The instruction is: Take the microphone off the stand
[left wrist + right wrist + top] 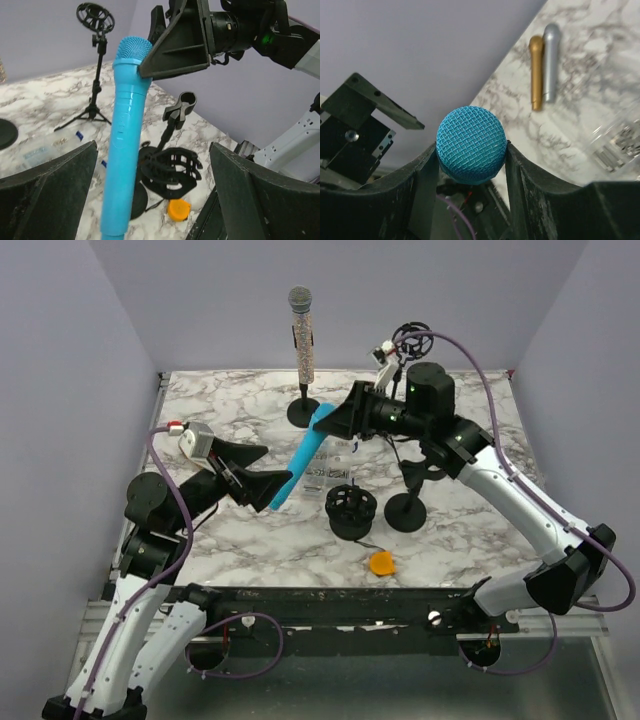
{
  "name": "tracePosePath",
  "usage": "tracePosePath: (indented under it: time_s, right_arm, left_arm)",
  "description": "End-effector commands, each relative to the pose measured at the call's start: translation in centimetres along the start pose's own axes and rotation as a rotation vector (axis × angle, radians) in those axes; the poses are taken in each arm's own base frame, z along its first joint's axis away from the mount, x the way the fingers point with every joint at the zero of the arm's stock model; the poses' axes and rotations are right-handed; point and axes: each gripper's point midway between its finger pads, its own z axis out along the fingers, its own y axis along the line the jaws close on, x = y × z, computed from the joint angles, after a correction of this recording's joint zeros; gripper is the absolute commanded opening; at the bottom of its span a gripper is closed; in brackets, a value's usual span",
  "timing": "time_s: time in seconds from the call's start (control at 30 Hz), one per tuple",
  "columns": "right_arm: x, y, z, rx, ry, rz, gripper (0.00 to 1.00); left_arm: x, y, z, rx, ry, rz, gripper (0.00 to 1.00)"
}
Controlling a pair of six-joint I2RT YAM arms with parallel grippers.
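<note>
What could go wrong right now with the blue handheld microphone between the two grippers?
1. The right gripper pinches the blue handheld microphone only by its round mesh head, so the long body may pivot or slip out.
2. The left gripper stands wide open around the handle without touching it, so nothing would catch a slip. The microphone would likely land on the black shock mount or the clear plastic box nearby.

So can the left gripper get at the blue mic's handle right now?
Probably yes. The left gripper is open, with the blue mic running between its fingers and nothing else between them. The right gripper is clamped only on the head, so the handle looks free to grab.
</note>
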Motion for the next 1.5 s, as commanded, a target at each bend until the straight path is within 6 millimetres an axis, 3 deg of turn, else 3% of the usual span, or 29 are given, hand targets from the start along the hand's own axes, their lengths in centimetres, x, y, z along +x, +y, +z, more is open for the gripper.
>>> tracePosePath:
  time_s: [0.0,0.27,0.6,0.77,0.93,1.0,1.1,1.13,1.17,1.23,1.33,1.47]
  right_arm:
    - [2.5,5.2,-1.4,-0.26,0.064,0.094,0.01]
    - [6.1,4.8,-0.8,-0.287,0.146,0.133,0.01]
    - [8.0,3.8,-1.2,-0.27,0.172,0.147,0.01]
    - [8.0,3.8,-1.4,-0.272,0.164,0.147,0.01]
    - [7.9,3.7,-1.5,-0.261,0.155,0.137,0.01]
    - [7.9,3.0,-1.4,-0.22,0.144,0.122,0.21]
    - [7.0,1.6,-1.5,-0.125,0.088,0.096,0.7]
    - [6.7,1.2,-1.7,-0.086,0.069,0.085,0.83]
    - [6.1,0.7,-1.9,-0.044,0.048,0.072,0.93]
    - [4.7,-0.6,-2.7,0.064,-0.017,0.053,0.99]
    - [2.6,-2.5,-4.4,0.222,-0.132,0.05,1.0]
    - [1.4,-2.2,-6.5,0.247,-0.206,0.027,1.0]
  left_arm:
    - [3.7,1.8,-2.3,-0.162,0.131,-0.099,0.9]
    - [8.6,0.2,-3.2,-0.064,0.395,-0.208,0.87]
    - [10.1,-1.5,-2.2,0.04,0.437,-0.241,0.69]
    - [10.8,-1.8,-1.6,0.062,0.469,-0.252,0.56]
    - [10.6,-1.0,-1.4,0.012,0.461,-0.228,0.29]
    - [10.3,-0.6,-1.4,-0.022,0.448,-0.217,0.2]
    - [9.8,0.9,-1.4,-0.123,0.432,-0.204,0.07]
    - [9.7,1.8,-1.6,-0.187,0.43,-0.205,0.0]
    - [9.7,3.1,-1.8,-0.268,0.429,-0.204,0.0]
    - [9.8,6.3,-2.9,-0.483,0.432,-0.208,0.0]
    - [9.3,11.2,-5.6,-0.812,0.39,-0.225,0.0]
    - [8.9,16.7,-9.3,-1.084,0.284,-0.352,0.0]
